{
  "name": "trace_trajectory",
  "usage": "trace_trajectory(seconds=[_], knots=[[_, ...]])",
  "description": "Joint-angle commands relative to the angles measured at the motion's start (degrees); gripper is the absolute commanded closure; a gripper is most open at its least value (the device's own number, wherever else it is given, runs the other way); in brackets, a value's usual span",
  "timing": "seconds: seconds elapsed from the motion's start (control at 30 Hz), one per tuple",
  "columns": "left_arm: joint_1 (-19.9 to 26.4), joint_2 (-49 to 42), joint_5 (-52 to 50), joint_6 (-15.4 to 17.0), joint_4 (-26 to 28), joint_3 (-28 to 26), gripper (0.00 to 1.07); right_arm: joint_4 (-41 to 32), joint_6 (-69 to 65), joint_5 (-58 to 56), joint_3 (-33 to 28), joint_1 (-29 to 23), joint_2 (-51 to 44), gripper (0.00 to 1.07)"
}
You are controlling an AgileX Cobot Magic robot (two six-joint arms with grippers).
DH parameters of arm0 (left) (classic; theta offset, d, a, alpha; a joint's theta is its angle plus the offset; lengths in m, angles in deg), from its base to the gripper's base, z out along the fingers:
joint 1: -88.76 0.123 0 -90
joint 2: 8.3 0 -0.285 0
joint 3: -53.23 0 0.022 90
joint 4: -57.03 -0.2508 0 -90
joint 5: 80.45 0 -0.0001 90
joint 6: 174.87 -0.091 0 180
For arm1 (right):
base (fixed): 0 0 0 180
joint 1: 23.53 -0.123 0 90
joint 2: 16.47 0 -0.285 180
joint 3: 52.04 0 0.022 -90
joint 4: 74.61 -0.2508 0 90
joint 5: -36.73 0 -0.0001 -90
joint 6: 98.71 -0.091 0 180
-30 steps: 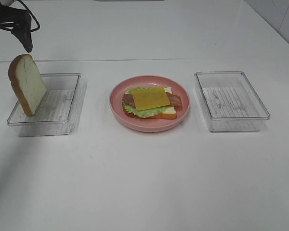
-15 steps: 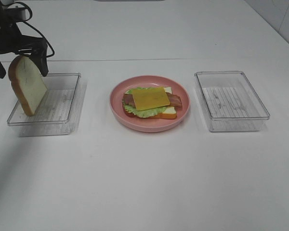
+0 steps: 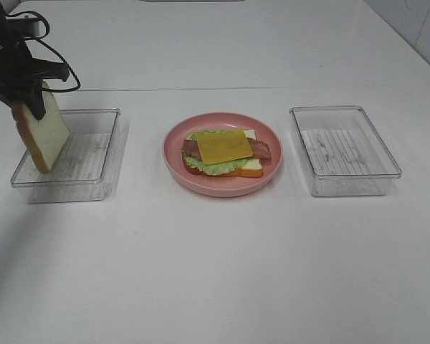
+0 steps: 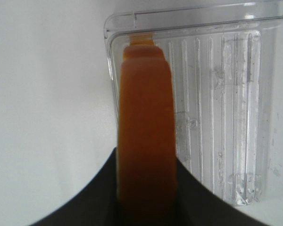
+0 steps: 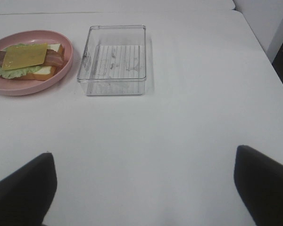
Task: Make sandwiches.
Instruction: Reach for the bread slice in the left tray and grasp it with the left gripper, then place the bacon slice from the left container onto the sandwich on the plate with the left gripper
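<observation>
Standing on edge in the left clear tray [image 3: 93, 154], a slice of toy bread [image 3: 46, 136] leans against the tray's left wall, its face pale and matte, its rounded crust a smooth orange-brown. The tray is thin, glossy plastic with a ribbed floor; its twin, the right clear tray [image 3: 344, 150], sits on the far side of the plate with the same ridged bottom. Between them, on the white table [image 3: 215, 272], the round pink plate [image 3: 175, 161] has a shallow raised rim and a soft sheen.

On the plate lies the open-faced sandwich [image 3: 226, 152]: a flat white slice with a brown crust underneath, frilly green lettuce spilling past its edges, a wavy reddish-brown bacon strip poking out both sides, and a flat yellow cheese square on top, turned a little askew.

The left gripper [image 3: 27, 99] reaches down from the far left corner, black and cabled, with its fingers straddling the top crust of the upright slice. From the left wrist view the crust [image 4: 146, 141] runs straight between the two dark fingers, which sit against either side of it, so the pincer looks clamped on the bread. The right gripper [image 5: 146, 188] hovers over bare table near the right side, its two dark fingertips spread wide apart and holding nothing.
</observation>
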Motion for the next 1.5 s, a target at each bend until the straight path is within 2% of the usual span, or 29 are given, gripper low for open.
trace_trajectory(seconds=[0.03,0.17,0.23,0.43,0.67,0.77,0.8,0.83,0.87,0.9,0.93,0.97,1.0,1.03,1.07,1.1,1.13,1.17,1.2,1.23,1.3,1.4,1.47,1.5], knots=[[-0.2,0.1,2.2,1.1,-0.5,-0.3,1.05,0.1,0.2,0.5,-0.2,-0.1,-1.4,0.09],[-0.2,0.1,2.2,1.5,-0.5,-0.3,1.05,0.1,0.2,0.5,-0.2,-0.1,-1.4,0.09],[-0.2,0.0,2.9,2.9,-0.3,-0.3,1.05,0.1,0.2,0.5,-0.2,-0.1,-1.4,0.09],[-0.2,-1.9,3.4,2.9,-0.2,-0.3,1.05,0.1,0.2,0.5,-0.2,-0.1,-1.4,0.09],[-0.2,-11.1,3.4,3.1,2.9,-0.3,1.05,0.1,0.2,0.5,-0.2,-0.1,-1.4,0.09],[-0.2,-14.7,3.3,2.6,6.9,-0.3,1.05,0.1,0.2,0.5,-0.2,-0.1,-1.4,0.09],[-0.2,-15.9,3.0,1.2,10.8,-0.3,1.05,0.1,0.2,0.5,-0.2,-0.1,-1.4,0.09],[-0.2,-15.9,3.0,1.2,10.8,-0.3,1.05,0.1,0.2,0.5,-0.2,-0.1,-1.4,0.09],[-0.2,-16.0,3.0,-0.1,13.7,-0.3,1.05,0.1,0.2,0.5,-0.2,-0.1,-1.4,0.09],[-0.2,-15.8,2.9,-2.8,21.0,-0.2,1.05,0.1,0.2,0.5,-0.2,-0.1,-1.4,0.09],[-0.2,-15.8,2.9,-2.8,21.0,-0.2,1.05,0.1,0.2,0.5,-0.2,-0.1,-1.4,0.09],[-0.2,-15.3,2.3,-3.8,25.1,-0.2,1.05,0.1,0.2,0.5,-0.2,-0.1,-1.4,0.09],[-0.7,-14.3,1.0,-5.8,32.5,-0.2,1.05,0.1,0.2,0.5,-0.2,-0.1,-1.4,0.09],[-0.7,-14.3,1.0,-5.8,32.5,-0.2,1.05,0.1,0.2,0.5,-0.2,-0.1,-1.4,0.09],[-1.1,-13.9,0.1,-6.6,35.1,-0.2,1.05,0.1,0.2,0.5,-0.2,-0.1,-1.4,0.09],[-2.7,-12.4,-1.7,-8.1,40.0,-0.2,1.05,0.1,0.2,0.5,-0.2,-0.1,-1.4,0.09],[-2.7,-12.4,-1.7,-8.1,40.0,-0.2,1.05,0.1,0.2,0.5,-0.2,-0.1,-1.4,0.09],[-4.9,-10.8,-2.9,-9.9,43.1,-0.2,1.05,0.1,0.2,0.5,-0.2,-0.1,-1.4,0.09],[-6.0,-10.0,-3.2,-11.6,44.1,-0.2,1.05,0.1,0.2,0.5,-0.2,-0.1,-1.4,0.09],[-6.0,-10.0,-3.2,-11.6,44.1,-0.2,1.05,0.1,0.2,0.5,-0.2,-0.1,-1.4,0.09],[-9.8,-7.6,-4.9,-14.8,45.4,-0.2,1.05,0.1,0.2,0.5,-0.2,-0.1,-1.4,0.09],[-12.2,-6.1,-7.6,-14.4,45.4,-0.2,1.05,0.1,0.2,0.5,-0.2,-0.1,-1.4,0.09],[-14.8,-4.4,-11.6,-11.5,45.5,-0.2,1.05,0.1,0.2,0.5,-0.2,-0.1,-1.4,0.09],[-14.8,-4.4,-11.6,-11.5,45.5,-0.2,1.05,0.1,0.2,0.5,-0.2,-0.1,-1.4,0.09]])
